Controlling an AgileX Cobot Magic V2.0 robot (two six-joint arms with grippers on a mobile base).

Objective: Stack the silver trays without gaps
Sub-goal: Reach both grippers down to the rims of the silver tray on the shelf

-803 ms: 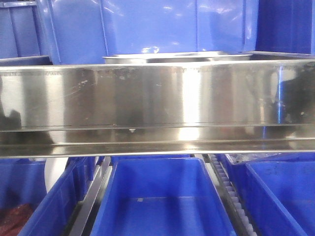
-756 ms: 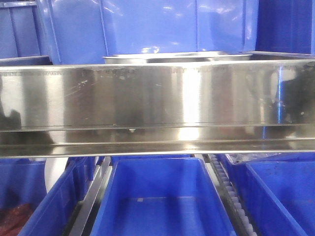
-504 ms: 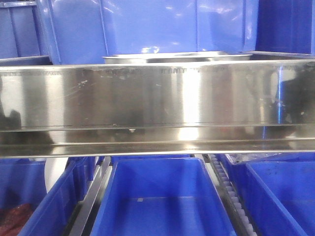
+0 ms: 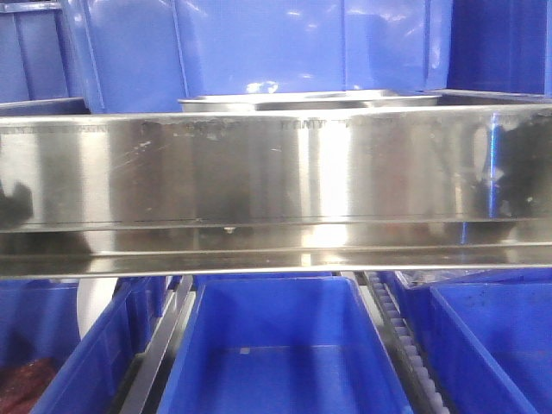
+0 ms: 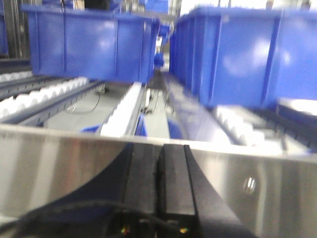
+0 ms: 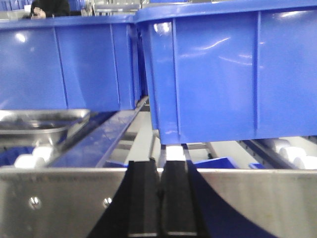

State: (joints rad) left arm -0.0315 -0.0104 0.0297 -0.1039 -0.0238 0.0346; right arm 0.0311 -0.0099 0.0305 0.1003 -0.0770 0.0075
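Centrally, a silver tray (image 4: 310, 99) rests on the roller shelf (image 5: 121, 111), just behind the steel rail (image 4: 276, 172) along the shelf's front edge. Blue bins (image 4: 285, 43) stand close behind it. The front view shows only its rim, and the right wrist view shows one rounded corner, left of the right hand (image 6: 159, 171). The left hand (image 5: 159, 163) and the right hand both have their fingers pressed together, pinching nothing, and both face the rail. The polished metal suggests a stiff, fairly light, slippery tray. The thin flared rim looks like the best hold, pinched firmly and kept level.
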